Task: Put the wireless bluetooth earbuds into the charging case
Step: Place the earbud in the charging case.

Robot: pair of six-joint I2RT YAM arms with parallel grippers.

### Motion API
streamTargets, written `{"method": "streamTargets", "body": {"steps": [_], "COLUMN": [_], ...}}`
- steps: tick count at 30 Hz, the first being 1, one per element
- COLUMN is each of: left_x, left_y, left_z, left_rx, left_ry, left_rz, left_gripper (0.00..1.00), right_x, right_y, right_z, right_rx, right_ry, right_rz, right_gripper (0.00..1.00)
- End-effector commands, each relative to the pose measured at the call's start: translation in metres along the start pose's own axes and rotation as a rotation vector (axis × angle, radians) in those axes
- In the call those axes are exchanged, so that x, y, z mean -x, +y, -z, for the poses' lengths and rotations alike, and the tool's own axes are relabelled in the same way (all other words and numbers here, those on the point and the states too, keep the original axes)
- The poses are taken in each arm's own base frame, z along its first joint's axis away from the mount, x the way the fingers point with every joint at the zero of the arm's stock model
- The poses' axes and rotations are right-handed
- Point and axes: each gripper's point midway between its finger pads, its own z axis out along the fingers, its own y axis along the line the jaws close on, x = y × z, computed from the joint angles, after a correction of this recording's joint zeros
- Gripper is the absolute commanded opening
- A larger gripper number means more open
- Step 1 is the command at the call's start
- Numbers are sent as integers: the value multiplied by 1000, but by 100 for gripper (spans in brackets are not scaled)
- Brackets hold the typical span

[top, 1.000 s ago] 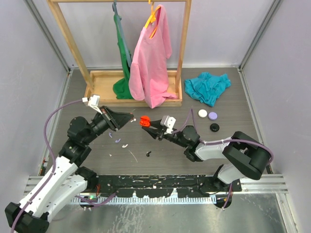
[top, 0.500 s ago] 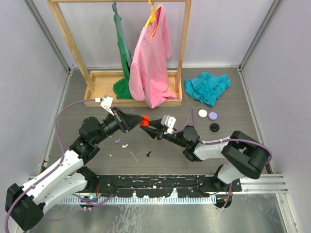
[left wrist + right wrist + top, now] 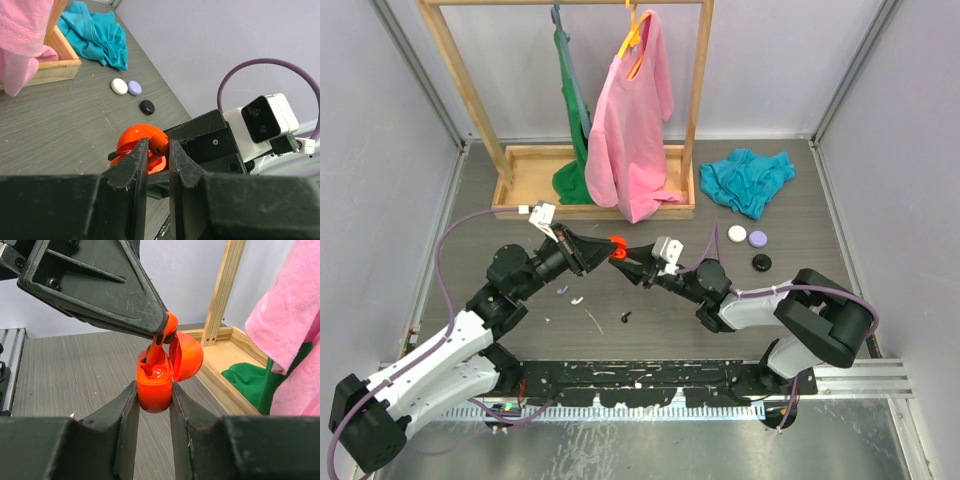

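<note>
Above the table's middle, my right gripper point(image 3: 628, 259) is shut on the body of the red charging case point(image 3: 155, 387), whose lid stands open. My left gripper point(image 3: 156, 146) is shut on a red earbud point(image 3: 160, 144), and its tips meet the case point(image 3: 617, 247) from the left. The earbud's point(image 3: 161, 341) stem points down into one of the case's slots. A lilac earbud point(image 3: 561, 290), a white one point(image 3: 576, 299) and a black one point(image 3: 625, 318) lie loose on the table below the grippers.
White point(image 3: 737, 233), lilac point(image 3: 758, 238) and black point(image 3: 762, 262) cases lie at the right. A teal cloth point(image 3: 748, 179) is behind them. A wooden rack point(image 3: 590, 195) at the back holds a pink shirt point(image 3: 630, 120) and a green garment point(image 3: 572, 100).
My left arm has swung right and brought the red earbud up to the open case. The right gripper with the case has stayed nearly still.
</note>
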Motion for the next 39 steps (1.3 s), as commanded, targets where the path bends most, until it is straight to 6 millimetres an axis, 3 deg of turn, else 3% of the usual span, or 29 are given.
{"method": "streamTargets", "body": {"steps": [1,39], "left_x": [12,-7], "left_y": [-9,2], "left_z": [1,7], "left_rx": [-30,69], "left_ry": [-53,-48], "left_rz": [-38,5], "left_gripper": [8,15], "right_x": [35,40], "right_y": [-3,-7], "right_z": [-11,-2], "right_rx": [-8,-39], "right_ry": [-122,-148], "right_rz": [26,40], "right_gripper": [4,4]}}
